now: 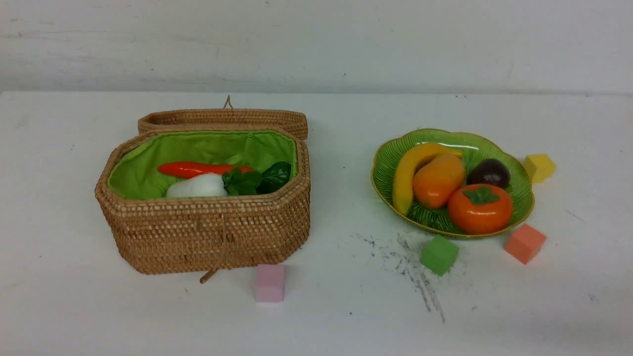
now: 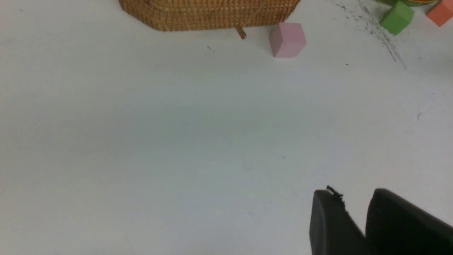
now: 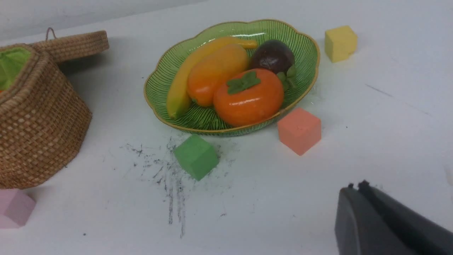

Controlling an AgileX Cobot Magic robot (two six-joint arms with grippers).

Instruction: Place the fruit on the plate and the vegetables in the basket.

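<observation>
The woven basket [image 1: 207, 232] stands open at the left, its lid [image 1: 222, 118] folded back. Inside on the green lining lie the red-orange carrot [image 1: 193, 169] and the white radish [image 1: 198, 187] with green leaves. The green plate [image 1: 383, 163] at the right holds the banana [image 1: 405, 178], mango [image 1: 437, 180], persimmon [image 1: 479, 210] and mangosteen [image 1: 489, 173]. Neither gripper shows in the front view. My left gripper [image 2: 352, 194] hangs over bare table near the basket [image 2: 208, 14], with a small gap between its tips, empty. My right gripper [image 3: 355, 187] is shut and empty, in front of the plate [image 3: 159, 81].
Foam cubes lie on the white table: pink [image 1: 270, 283] in front of the basket, green [image 1: 439, 254] and orange [image 1: 525, 243] in front of the plate, yellow [image 1: 539, 167] to its right. Black scuff marks [image 1: 415, 269] run between basket and plate.
</observation>
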